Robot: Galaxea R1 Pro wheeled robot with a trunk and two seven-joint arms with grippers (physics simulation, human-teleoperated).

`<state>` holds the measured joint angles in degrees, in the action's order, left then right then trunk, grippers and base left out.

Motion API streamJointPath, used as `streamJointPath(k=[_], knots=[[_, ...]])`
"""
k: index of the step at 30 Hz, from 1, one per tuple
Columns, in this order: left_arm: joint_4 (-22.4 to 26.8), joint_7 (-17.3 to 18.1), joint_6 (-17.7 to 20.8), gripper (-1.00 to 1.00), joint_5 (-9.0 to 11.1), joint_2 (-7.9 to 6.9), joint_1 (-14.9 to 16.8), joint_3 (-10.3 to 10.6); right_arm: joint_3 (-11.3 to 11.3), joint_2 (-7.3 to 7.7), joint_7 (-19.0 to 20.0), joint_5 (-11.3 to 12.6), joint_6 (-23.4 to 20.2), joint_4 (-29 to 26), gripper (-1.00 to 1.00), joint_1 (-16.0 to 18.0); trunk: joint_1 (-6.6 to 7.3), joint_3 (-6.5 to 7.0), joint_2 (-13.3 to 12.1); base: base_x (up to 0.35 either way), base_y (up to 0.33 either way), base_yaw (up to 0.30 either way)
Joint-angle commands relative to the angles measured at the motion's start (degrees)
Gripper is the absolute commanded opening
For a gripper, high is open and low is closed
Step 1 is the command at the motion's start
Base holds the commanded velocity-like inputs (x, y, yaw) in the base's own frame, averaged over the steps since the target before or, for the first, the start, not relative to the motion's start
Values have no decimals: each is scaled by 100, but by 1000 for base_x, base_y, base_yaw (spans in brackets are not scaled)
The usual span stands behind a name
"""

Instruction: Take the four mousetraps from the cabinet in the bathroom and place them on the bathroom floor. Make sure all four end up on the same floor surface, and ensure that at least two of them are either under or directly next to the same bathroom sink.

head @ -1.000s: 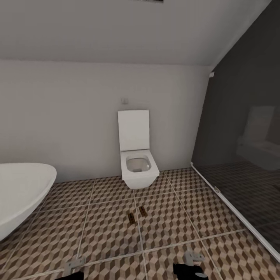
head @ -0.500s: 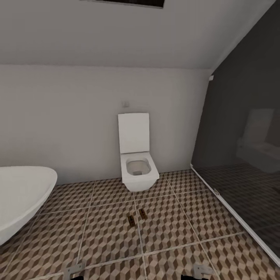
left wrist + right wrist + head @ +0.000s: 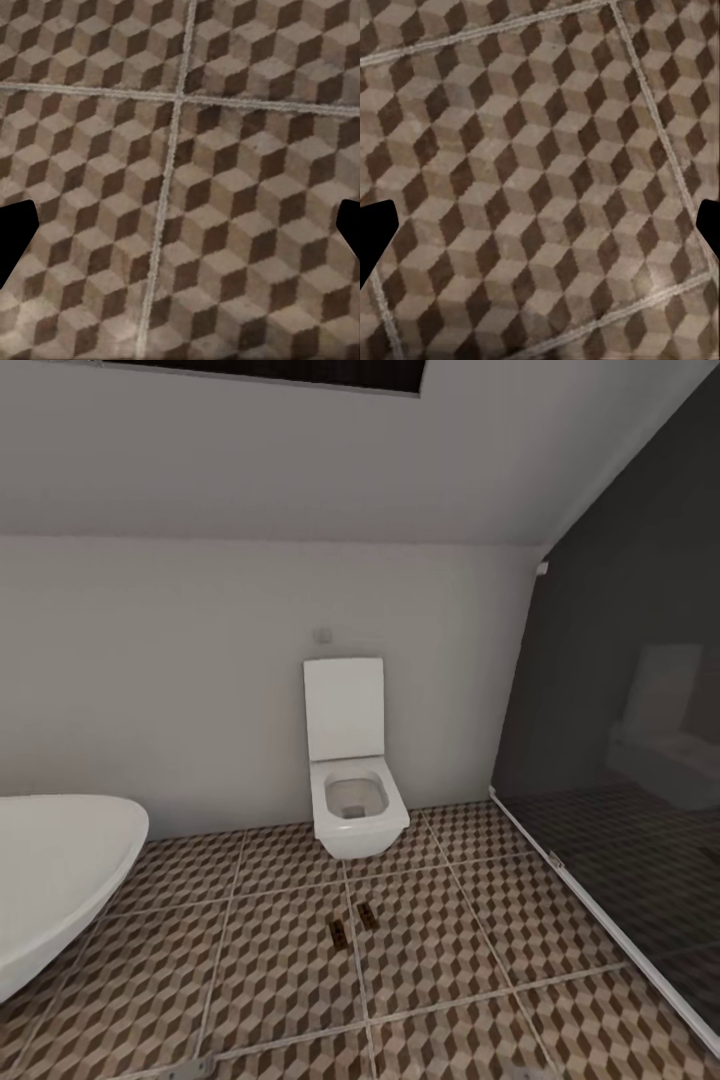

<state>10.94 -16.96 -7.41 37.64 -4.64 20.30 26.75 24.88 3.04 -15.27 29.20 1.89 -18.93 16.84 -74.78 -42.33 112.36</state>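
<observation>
Two mousetraps lie side by side on the cube-patterned bathroom floor (image 3: 270, 970) in front of the toilet, one mousetrap (image 3: 337, 931) slightly nearer than the other mousetrap (image 3: 367, 915). They look small and dark from here. The cabinet is out of view. In the left wrist view my left gripper (image 3: 180, 232) hangs open over bare tiles, its black fingertips (image 3: 15, 240) far apart with nothing between them. My right gripper (image 3: 540, 232) is likewise open above the tiles, its fingertips (image 3: 709, 225) at the frame's edges.
A white wall-hung toilet (image 3: 352, 785) with its lid up stands against the far wall. A white rounded basin (image 3: 50, 875) juts in from the left. The dark glass shower enclosure (image 3: 630, 760) runs along the right side, its white base rail (image 3: 590, 905) on the floor.
The head view has tilted upward, so the whole picture has slid down and the gripper parts at its bottom edge have dropped almost out of frame. The two mousetraps have not moved.
</observation>
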Motion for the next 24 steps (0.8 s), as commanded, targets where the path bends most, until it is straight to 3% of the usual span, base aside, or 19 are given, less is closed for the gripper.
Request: streamJointPath(k=[1,24], knots=[[-11,-18,-16,100,51,-3,0,50,46,4,-28,65,26,60,100,3,23,13,-39,0,0,0],[-81,16,-24,100,82,-2,-183,48,7,40,-29,46,48,589,100,3,529,426,-962,0,0,0]])
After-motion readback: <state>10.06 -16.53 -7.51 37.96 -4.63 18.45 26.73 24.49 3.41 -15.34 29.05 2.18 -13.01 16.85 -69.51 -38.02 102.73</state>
